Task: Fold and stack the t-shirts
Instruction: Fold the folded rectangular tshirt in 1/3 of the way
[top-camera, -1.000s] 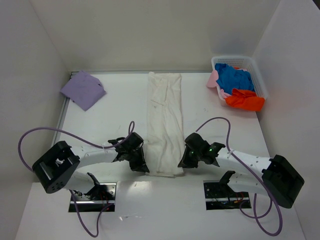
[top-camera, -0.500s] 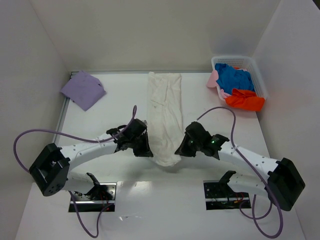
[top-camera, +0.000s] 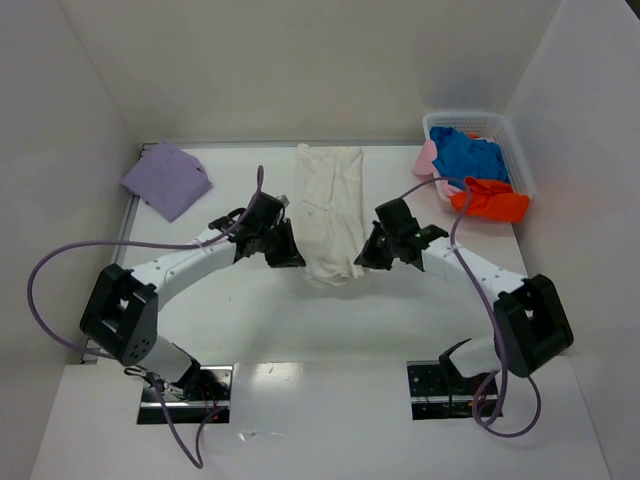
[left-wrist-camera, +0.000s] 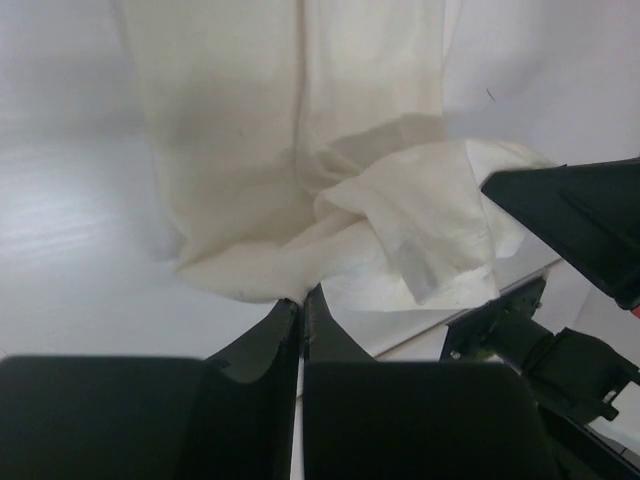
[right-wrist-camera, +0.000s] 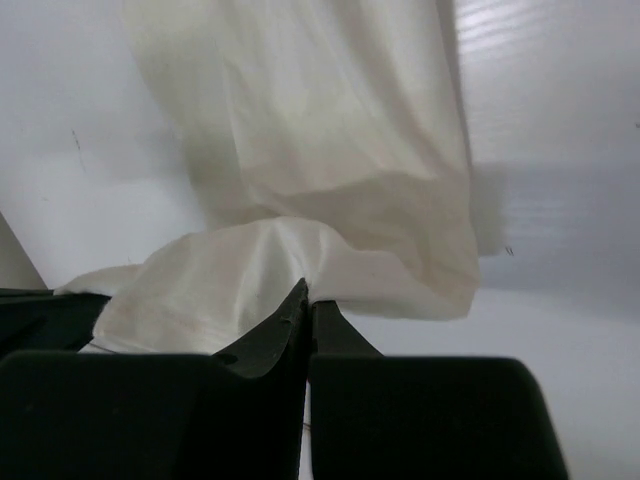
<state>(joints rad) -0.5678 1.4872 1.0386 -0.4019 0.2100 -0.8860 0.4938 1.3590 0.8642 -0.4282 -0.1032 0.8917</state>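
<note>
Off-white t-shirt (top-camera: 328, 205): long strip on the surface (top-camera: 400, 310), near end raised and doubled back.
Left tool (top-camera: 291, 256): pinching its near-left corner.
Right tool (top-camera: 361, 258): pinching its near-right corner.
Lavender t-shirt (top-camera: 167, 179): well left of it.
Basket (top-camera: 520, 150) holding coloured t-shirts (top-camera: 472, 155): well right of it.

bare table (top-camera: 330, 330) in front, off-white shirt (top-camera: 328, 195) lying centre, lavender shirt (top-camera: 167, 180) back L, basket (top-camera: 524, 165) back R

Off-white t-shirt (top-camera: 328, 205), near end doubled back; folded lavender t-shirt (top-camera: 166, 179) far left.
</note>
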